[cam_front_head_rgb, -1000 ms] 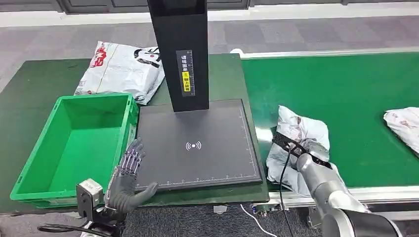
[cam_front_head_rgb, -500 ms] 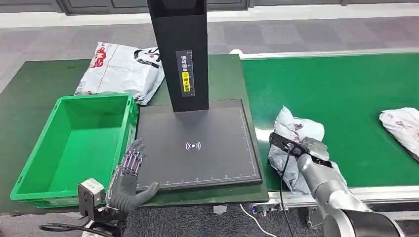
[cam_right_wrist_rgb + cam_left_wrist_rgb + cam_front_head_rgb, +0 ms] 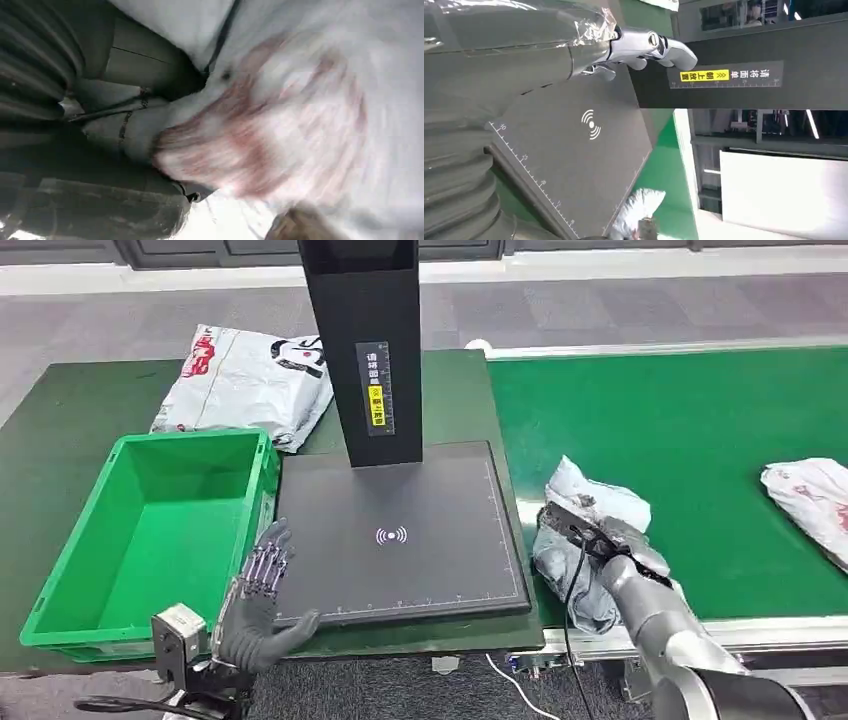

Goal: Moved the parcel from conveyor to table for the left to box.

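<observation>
At 4 o'clock from the black pad [image 3: 400,530], on the belt [image 3: 700,420] edge, the right hand [image 3: 610,540] squeezes the parcel [image 3: 585,510]. Its wrist view shows blurry white plastic pressed against its fingers [image 3: 130,135]. At 7 o'clock, the left hand [image 3: 262,595] floats with fingers spread beside the bin [image 3: 60,570].

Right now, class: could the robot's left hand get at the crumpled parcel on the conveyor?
Probably not. The left hand rests by the green crate, with the black scanner pad between it and the parcel, which the right hand grips.
</observation>
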Controlling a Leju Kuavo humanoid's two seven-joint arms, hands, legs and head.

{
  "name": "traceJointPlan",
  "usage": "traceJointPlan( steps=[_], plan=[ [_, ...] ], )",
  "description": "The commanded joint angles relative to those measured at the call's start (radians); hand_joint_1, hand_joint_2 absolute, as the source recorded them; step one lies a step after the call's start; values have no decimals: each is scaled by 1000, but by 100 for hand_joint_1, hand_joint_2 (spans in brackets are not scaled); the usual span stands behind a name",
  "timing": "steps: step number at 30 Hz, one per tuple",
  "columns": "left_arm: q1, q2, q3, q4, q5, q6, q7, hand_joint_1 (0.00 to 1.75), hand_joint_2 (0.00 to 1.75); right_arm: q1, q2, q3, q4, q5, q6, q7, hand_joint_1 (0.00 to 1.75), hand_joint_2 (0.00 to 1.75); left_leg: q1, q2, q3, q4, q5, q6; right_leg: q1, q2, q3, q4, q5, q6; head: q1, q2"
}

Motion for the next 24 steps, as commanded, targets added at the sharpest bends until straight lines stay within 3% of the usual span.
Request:
traceJointPlan(
  steps=[1,3,6,8,10,14,20,24],
  plan=[
    [18,17,48,19,-9,2,-38,0,175,162,133,-283,-410,-554,240,-367,175,175,0,4,1,-3,0,-1,0,4,0,-2,1,-1,0,0],
    [20,14,47,21,-13,1,-41,0,175,195,140,-236,-503,-606,244,-297,175,175,1,5,-1,-3,0,-1,1,5,-3,-2,2,-2,0,0],
    [20,11,50,18,-16,3,-41,0,175,199,132,-208,-508,-619,226,-313,175,175,0,1,-2,-2,0,-1,0,1,-4,0,0,-1,0,0],
    [29,3,56,13,-25,11,-43,0,175,245,147,-137,-657,-652,195,-332,175,175,0,1,-3,-2,0,-1,0,1,-4,-1,0,-1,0,0],
    [35,-5,63,10,-30,12,-46,0,175,308,181,-73,-877,-666,189,-287,175,175,0,2,-6,-1,0,-1,0,3,-9,1,0,-1,0,0],
    [37,-19,71,9,-48,8,-50,0,175,357,180,56,-1091,-662,157,-238,175,175,0,4,-7,-1,-1,-1,0,4,-9,2,-1,-1,0,0],
    [30,-21,72,13,-50,5,-50,0,175,365,171,67,-1092,-667,143,-234,175,175,1,2,-6,-2,0,-1,0,2,-8,0,0,-1,0,0],
    [13,-22,74,25,-48,-3,-50,0,175,369,157,146,-1117,-638,136,-259,175,175,1,1,-6,-2,0,-1,1,2,-7,-1,0,-1,0,0]
  ],
)
